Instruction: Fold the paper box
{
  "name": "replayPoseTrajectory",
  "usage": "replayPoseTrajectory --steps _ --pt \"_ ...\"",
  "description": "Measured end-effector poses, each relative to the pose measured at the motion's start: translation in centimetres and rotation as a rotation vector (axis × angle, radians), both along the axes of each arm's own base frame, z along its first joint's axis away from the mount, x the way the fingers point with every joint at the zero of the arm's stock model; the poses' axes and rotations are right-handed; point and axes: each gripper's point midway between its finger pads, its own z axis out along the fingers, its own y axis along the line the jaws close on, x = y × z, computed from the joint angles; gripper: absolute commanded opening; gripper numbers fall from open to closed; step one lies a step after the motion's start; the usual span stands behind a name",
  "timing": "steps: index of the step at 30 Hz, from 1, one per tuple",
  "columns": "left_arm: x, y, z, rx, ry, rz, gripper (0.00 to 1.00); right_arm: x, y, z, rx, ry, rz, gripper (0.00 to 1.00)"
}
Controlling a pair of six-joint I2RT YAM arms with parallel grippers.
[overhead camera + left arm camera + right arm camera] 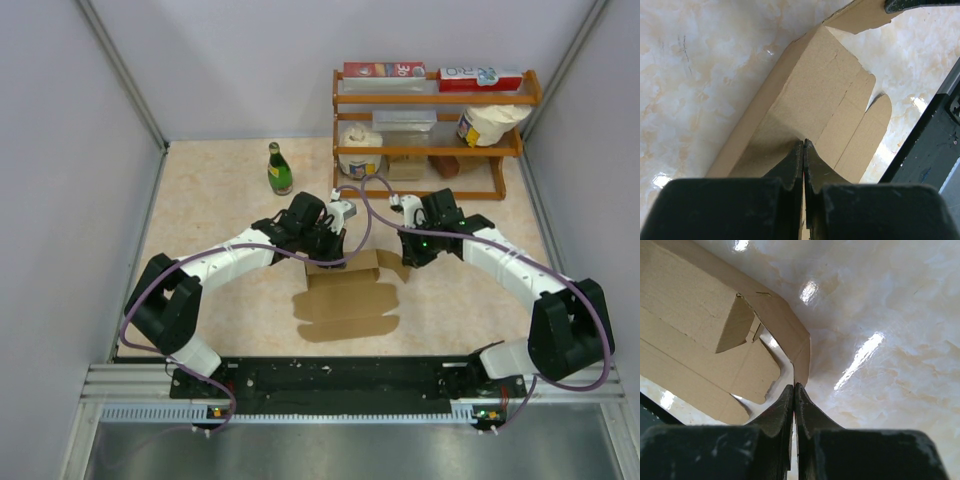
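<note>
Top external: paper box [345, 295] is seen part-folded on the table [215, 210], at centre between the two arms. Its back panel is raised, and the rounded flaps lie flat toward the arm bases. Left wrist: left gripper [803, 143] is clamped on the raised panel, with a cardboard sliver pinched between the closed fingers. Right wrist: right gripper [794, 386] is closed on the end flap's edge, which is caught at the fingertips.

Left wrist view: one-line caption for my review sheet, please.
Left hand pinching a raised panel of the partly folded paper box on the marbled table.
</note>
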Motion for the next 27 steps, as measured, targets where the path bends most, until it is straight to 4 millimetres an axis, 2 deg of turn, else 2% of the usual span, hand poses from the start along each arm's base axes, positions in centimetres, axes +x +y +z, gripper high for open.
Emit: replayPoseTrajectory --steps 27 --pt "-0.1 -0.1 0.0 0.0 0.0 -0.003 0.0 -1.5 0.6 0.6 0.021 0.018 -0.012 0.0"
